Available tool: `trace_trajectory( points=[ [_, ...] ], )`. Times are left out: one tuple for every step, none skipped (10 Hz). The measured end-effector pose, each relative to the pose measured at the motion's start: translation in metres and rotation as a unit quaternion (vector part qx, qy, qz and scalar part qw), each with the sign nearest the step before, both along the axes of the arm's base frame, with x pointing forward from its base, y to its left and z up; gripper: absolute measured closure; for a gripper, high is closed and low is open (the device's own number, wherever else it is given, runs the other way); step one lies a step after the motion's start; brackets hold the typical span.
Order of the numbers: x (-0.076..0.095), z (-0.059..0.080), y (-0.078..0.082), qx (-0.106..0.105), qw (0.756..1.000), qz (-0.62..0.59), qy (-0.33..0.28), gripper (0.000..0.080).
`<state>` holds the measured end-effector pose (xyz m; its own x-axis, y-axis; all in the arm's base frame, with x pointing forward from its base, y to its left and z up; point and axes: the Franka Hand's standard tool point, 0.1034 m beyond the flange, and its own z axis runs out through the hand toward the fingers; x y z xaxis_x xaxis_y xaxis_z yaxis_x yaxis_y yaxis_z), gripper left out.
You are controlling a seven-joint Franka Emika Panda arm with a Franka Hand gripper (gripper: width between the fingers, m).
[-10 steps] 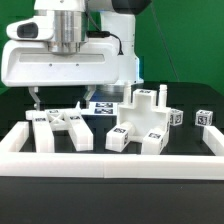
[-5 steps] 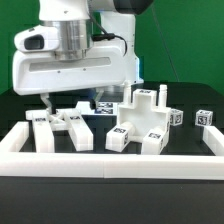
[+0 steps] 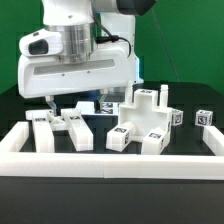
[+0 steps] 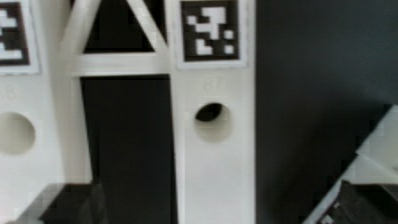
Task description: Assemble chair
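The chair lies in white tagged parts inside a white frame. A partly joined block (image 3: 146,116) with upright posts stands at the middle. Two joined bars (image 3: 60,128) lie on the exterior view's left. My gripper (image 3: 72,103) hangs open just above those bars, and two dark fingers show beneath the hand. In the wrist view a long white bar (image 4: 214,150) with a tag and a round hole runs between my spread fingertips (image 4: 365,195), untouched by them. The gripper (image 4: 210,208) holds nothing. A second bar (image 4: 27,130) lies beside the first.
White border rails (image 3: 110,162) fence the work area at the front and sides. A small tagged cube (image 3: 205,118) sits at the exterior view's right. The broad white robot hand hides what is behind the joined bars.
The hand has shifted toward the exterior view's right, over the joined bars. The jaws stay open and no part has moved.
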<state>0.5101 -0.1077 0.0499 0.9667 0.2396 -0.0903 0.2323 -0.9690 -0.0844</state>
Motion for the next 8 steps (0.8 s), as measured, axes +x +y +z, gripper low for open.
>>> trace_trajectory(
  points=[
    [-0.001,-0.002,0.001,0.0,1.0,0.001,0.002,0.0151],
    [-0.001,-0.004,0.001,0.0,1.0,0.002,0.003,0.0151],
    [0.002,-0.007,0.001,-0.002,1.0,0.003,0.004,0.0151],
    [0.001,-0.011,0.001,-0.002,1.0,0.003,0.007,0.0151],
    [0.0,-0.013,-0.001,-0.006,1.0,0.003,0.002,0.0151],
    [-0.003,-0.016,-0.003,-0.012,1.0,0.003,-0.005,0.0151],
    [-0.006,-0.019,-0.007,-0.019,1.0,0.006,-0.014,0.0151],
    [-0.009,-0.021,-0.008,-0.021,1.0,0.004,-0.015,0.0151]
  ],
)
